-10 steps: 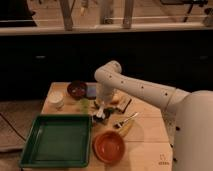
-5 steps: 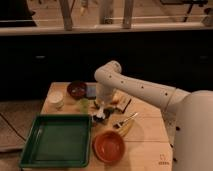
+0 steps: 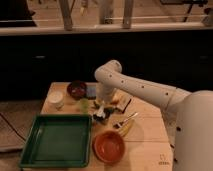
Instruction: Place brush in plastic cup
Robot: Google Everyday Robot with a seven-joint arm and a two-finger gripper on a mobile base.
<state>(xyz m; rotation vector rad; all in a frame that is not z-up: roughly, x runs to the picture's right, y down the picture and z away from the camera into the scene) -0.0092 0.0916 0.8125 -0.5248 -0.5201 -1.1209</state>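
The pale green plastic cup (image 3: pixel 83 105) stands on the wooden table (image 3: pixel 145 150), just left of my gripper. My gripper (image 3: pixel 101 114) hangs from the white arm (image 3: pixel 130 87) and is low over the table's middle, right beside the cup. A white and dark shape at the gripper is its own fingers.
A green tray (image 3: pixel 55 140) lies at the front left and an orange bowl (image 3: pixel 109 146) to its right. A dark red bowl (image 3: pixel 76 89) and a white cup (image 3: pixel 56 100) stand at the back left. A pale-handled brush (image 3: pixel 127 120) lies right of the gripper.
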